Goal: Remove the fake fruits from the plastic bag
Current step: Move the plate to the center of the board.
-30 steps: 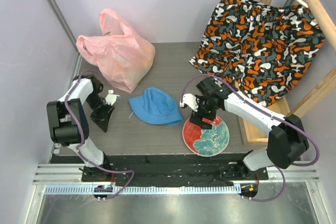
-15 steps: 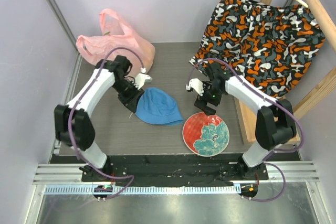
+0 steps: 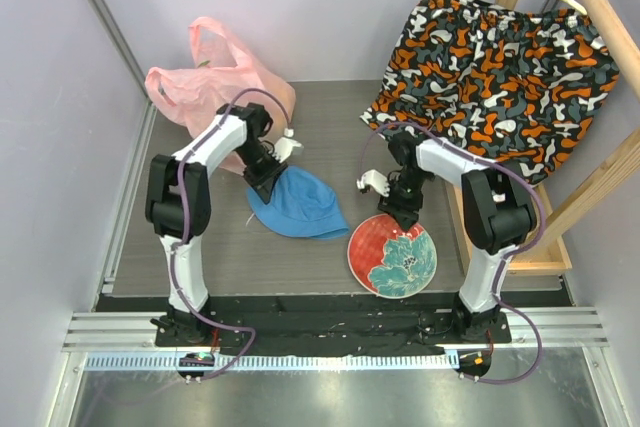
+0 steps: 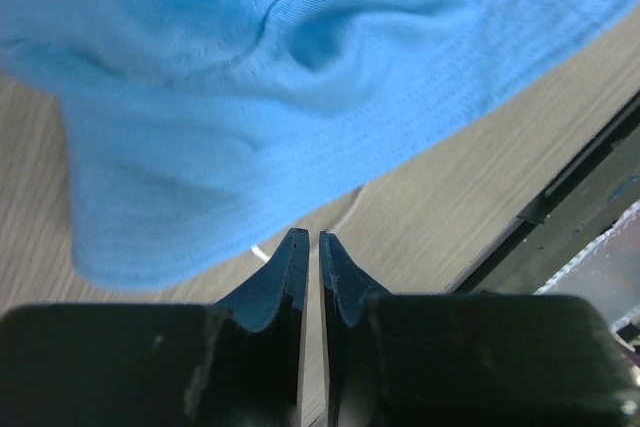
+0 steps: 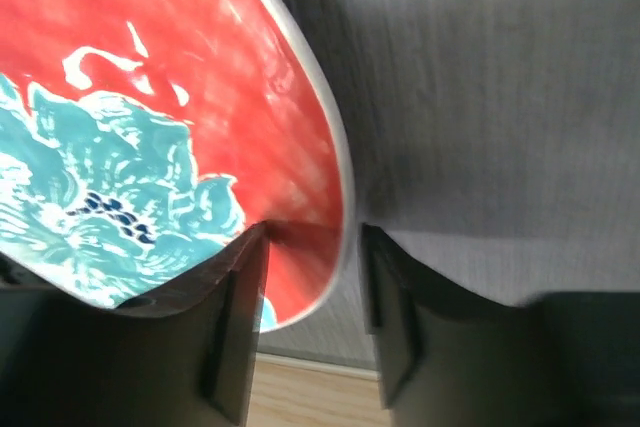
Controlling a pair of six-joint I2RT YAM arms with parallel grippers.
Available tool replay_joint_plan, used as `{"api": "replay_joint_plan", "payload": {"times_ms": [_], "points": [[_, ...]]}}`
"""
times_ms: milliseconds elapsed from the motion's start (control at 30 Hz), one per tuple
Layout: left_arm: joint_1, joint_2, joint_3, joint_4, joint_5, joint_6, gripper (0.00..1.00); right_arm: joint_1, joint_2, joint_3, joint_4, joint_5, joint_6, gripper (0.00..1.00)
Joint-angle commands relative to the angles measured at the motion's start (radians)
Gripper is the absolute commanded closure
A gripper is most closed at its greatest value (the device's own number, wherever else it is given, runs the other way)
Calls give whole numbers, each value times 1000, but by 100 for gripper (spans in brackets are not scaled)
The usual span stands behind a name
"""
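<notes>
The pink plastic bag point(image 3: 215, 97) lies crumpled at the back left of the table, handles up. The fake fruits are hidden inside it. My left gripper point(image 3: 268, 179) is between the bag's near right corner and the blue hat point(image 3: 300, 205). In the left wrist view its jaws point(image 4: 308, 237) are shut and empty, just short of the hat's brim point(image 4: 300, 67). My right gripper point(image 3: 403, 209) is at the far rim of the red floral plate point(image 3: 395, 252). It is open, with the plate's rim point(image 5: 335, 147) between its fingers point(image 5: 312, 229).
An orange, grey and white patterned garment point(image 3: 500, 77) hangs on a hanger at the back right, on a wooden rack point(image 3: 600, 182). A grey wall point(image 3: 60, 97) borders the left side. A black rail point(image 3: 320, 307) runs along the near table edge.
My left gripper has moved from the left side up and right to the hat's left edge. My right gripper lifted off the plate toward the back, then came down to the plate's far rim.
</notes>
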Motion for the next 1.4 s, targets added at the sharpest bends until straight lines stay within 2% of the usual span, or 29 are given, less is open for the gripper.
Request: {"api": "replay_joint_plan", "payload": {"times_ms": [0, 33, 133, 367, 633, 733, 833, 867, 967, 1033, 1067, 1100, 1200, 1233, 1300, 1367], "points": [[-8, 57, -47, 12, -62, -18, 89, 3, 72, 54, -40, -40, -6, 60], [-10, 50, -75, 22, -88, -15, 90, 2, 92, 81, -30, -45, 31, 73], [5, 26, -178, 61, -151, -21, 91, 2, 169, 169, -22, -60, 105, 89], [80, -57, -356, 115, -194, -49, 92, -3, 282, 378, 18, -85, 304, 94], [140, -224, -489, 101, -228, -54, 94, -4, 394, 574, 78, 18, 376, 99], [225, -293, -539, 86, -280, -17, 95, -3, 411, 623, 95, 24, 404, 99], [398, -339, -583, 80, -326, 64, 96, -1, 423, 637, 110, 37, 413, 99], [488, -344, -586, 74, -347, 112, 97, -3, 427, 637, 113, 49, 413, 99], [602, -365, -565, 43, -314, 161, 96, -1, 430, 629, 116, 70, 413, 99], [590, -406, -530, 0, -262, 189, 92, -1, 417, 606, 118, 90, 410, 99], [575, -425, -517, -10, -196, 190, 84, -1, 411, 593, 124, 101, 409, 99], [552, -439, -485, -18, -159, 177, 80, -3, 395, 559, 134, 138, 409, 99], [406, -482, -435, -6, -108, 87, 66, -7, 365, 490, 148, 190, 396, 98], [318, -491, -425, 46, -116, 53, 62, -9, 358, 475, 151, 202, 398, 97], [233, -480, -399, 94, -125, -6, 57, -16, 327, 429, 177, 236, 418, 79], [151, -427, -349, 144, -122, -81, 55, -18, 301, 396, 191, 236, 431, 68]]}}
